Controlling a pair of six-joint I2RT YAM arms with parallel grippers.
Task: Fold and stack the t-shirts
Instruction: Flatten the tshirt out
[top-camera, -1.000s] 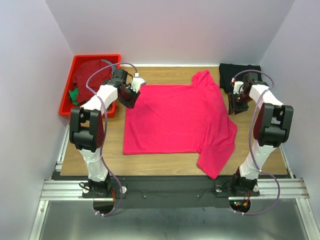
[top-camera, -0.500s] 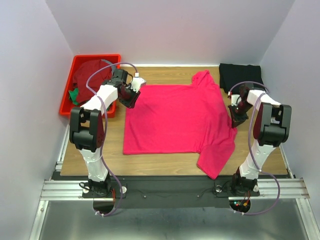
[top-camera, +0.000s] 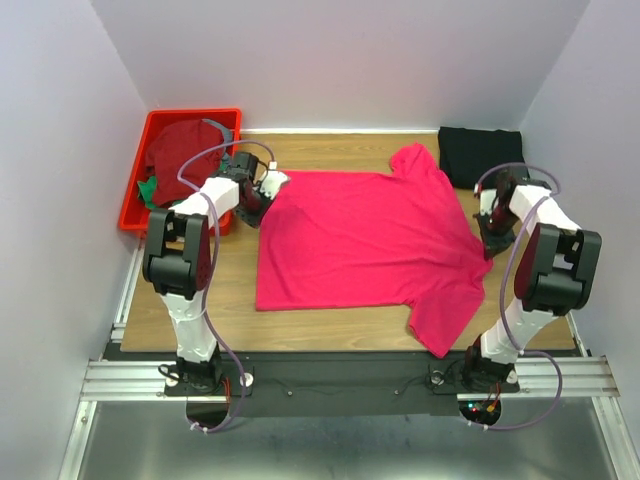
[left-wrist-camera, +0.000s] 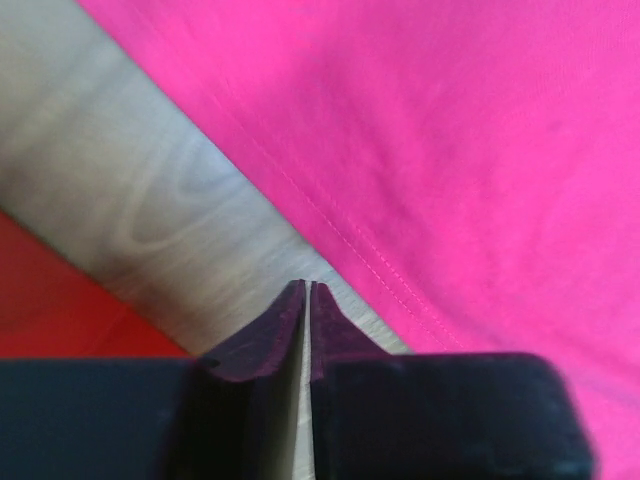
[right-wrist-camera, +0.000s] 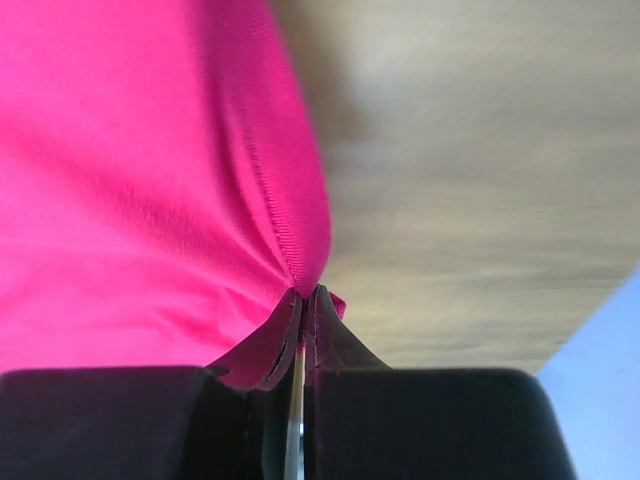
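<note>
A bright pink-red t-shirt (top-camera: 370, 245) lies spread across the middle of the table. My right gripper (top-camera: 492, 237) is at its right edge, shut on a ribbed fold of the pink cloth (right-wrist-camera: 300, 240), with the tips (right-wrist-camera: 305, 292) pinching it. My left gripper (top-camera: 252, 200) is at the shirt's far left corner. Its jaws (left-wrist-camera: 305, 287) are shut with nothing between them, over bare wood just beside the shirt's hem (left-wrist-camera: 370, 255). A folded black t-shirt (top-camera: 480, 152) lies at the back right. A dark red t-shirt (top-camera: 180, 150) and a green one (top-camera: 148, 190) lie in the bin.
A red plastic bin (top-camera: 135, 185) stands at the back left, on the table. The wooden table (top-camera: 330, 330) shows bare along its front, and white walls close in the left, back and right sides.
My right gripper has moved right and nearer with the shirt's edge in it, dragging the pink shirt rightward and flatter. My left gripper has shifted slightly left, off the cloth.
</note>
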